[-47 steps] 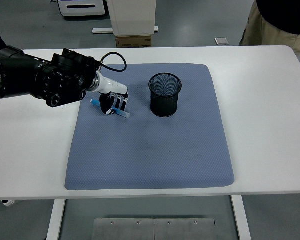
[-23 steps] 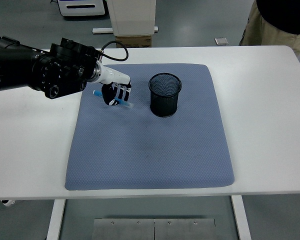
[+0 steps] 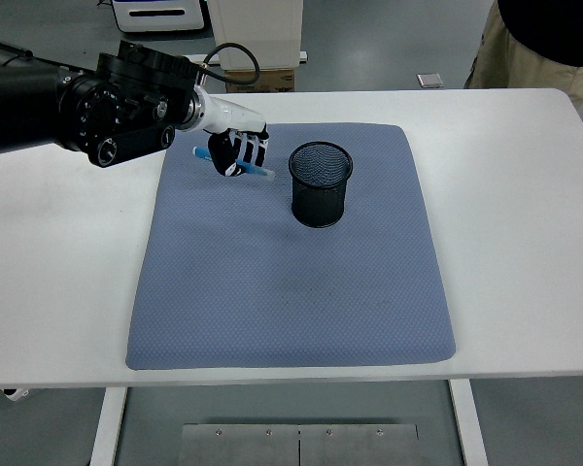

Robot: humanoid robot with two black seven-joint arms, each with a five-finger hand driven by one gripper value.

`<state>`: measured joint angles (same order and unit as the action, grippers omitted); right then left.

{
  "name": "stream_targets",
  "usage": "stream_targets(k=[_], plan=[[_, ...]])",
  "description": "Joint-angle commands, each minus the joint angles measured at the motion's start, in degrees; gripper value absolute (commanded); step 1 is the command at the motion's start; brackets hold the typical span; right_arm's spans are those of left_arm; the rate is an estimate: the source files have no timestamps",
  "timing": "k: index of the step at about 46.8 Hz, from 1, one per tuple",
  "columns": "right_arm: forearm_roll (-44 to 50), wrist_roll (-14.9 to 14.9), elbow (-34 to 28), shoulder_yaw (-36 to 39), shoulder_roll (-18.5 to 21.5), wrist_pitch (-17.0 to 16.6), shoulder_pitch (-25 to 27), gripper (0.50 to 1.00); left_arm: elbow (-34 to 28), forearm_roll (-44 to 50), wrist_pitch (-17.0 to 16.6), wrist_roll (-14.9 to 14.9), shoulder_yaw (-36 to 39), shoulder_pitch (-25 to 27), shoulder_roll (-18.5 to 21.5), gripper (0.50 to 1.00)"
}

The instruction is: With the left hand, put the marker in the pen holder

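Observation:
My left hand (image 3: 235, 151) is shut on a blue marker (image 3: 257, 172), which it holds almost level above the far left part of the blue-grey mat (image 3: 291, 282). The marker's tip points right, towards the black mesh pen holder (image 3: 321, 183). The holder stands upright on the mat's far middle, a short way right of the hand, and looks empty. The marker is clear of the holder's rim. My right arm is out of view.
The mat lies on a white table (image 3: 525, 223). A person (image 3: 549, 44) stands beyond the table's far right corner. A cardboard box (image 3: 260, 80) and a white cabinet stand on the floor behind the table's far edge.
My left hand has lifted the marker off the mat and carried it up and to the right, closer to the pen holder. The holder has not moved.

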<state>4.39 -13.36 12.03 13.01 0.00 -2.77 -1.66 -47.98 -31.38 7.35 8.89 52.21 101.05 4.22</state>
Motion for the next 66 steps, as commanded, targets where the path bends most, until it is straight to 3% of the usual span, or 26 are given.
stream_targets(k=[1,51,66], plan=[[0.0,0.0,-0.1,0.0,0.0,0.0,0.0,1.0,0.1,0.0,0.0,0.0,-0.7,0.4,0.2,0.5],[0.0,0.0,0.0,0.0,0.0,0.0,0.1,1.0,1.3,2.2,1.6,-0.1,-15.9,2.4,-0.7,0.5],[0.0,0.0,0.0,0.0,0.0,0.0,0.0,1.0,1.1,7.2,1.6,-0.4,-18.6,1.9,-3.3,0.5]])
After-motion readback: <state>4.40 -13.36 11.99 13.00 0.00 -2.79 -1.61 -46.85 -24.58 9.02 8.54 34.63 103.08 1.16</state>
